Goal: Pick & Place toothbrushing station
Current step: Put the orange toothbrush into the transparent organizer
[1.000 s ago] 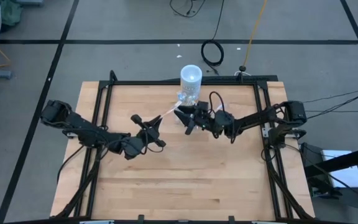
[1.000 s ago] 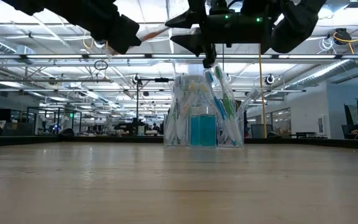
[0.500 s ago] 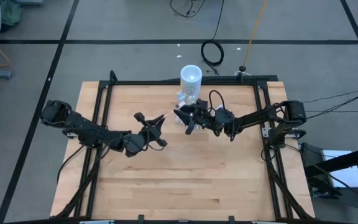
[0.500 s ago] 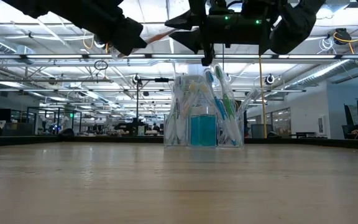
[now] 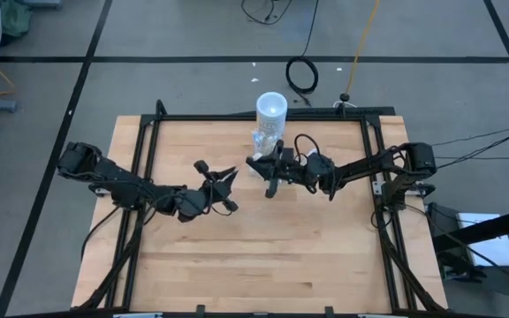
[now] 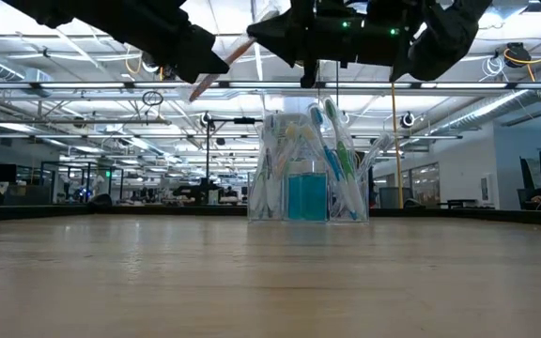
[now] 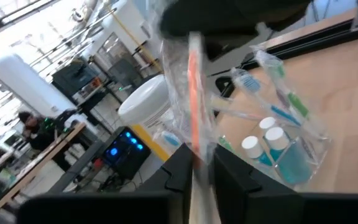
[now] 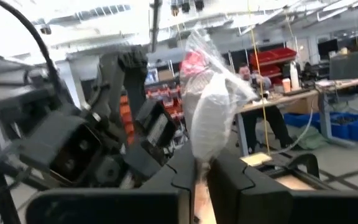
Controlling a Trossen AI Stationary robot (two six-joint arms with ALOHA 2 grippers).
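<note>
1. Left gripper (image 5: 222, 183): raised above mid-table, fingers closed on one end of a wrapped pink toothbrush (image 7: 194, 118). The crinkled clear wrapper rises past the fingers in the left wrist view. The brush is carried slanted, likely to keep it pointed toward the container.

2. Right gripper (image 5: 263, 168): also raised, close to the left one, with its fingers pinched on the same package's bunched, pink-tipped end (image 8: 209, 102). The two appear to share the item between them, as for a hand-over or a re-grip.

3. Toothbrushing station (image 6: 306, 169): a clear container standing upright at the table's far edge, just beyond the right gripper. Blue, green and white brushes lean outward in it, with small white-capped bottles of blue-green liquid at its centre.

4. White cylinder (image 5: 271, 108): stands touching or just behind the station at the rear frame.

5. Table (image 5: 263, 256): near half bare, giving open room to withdraw. At the far side, leaning brush heads and the black frame rail crowd any approach, so entry from above looks safest.
</note>
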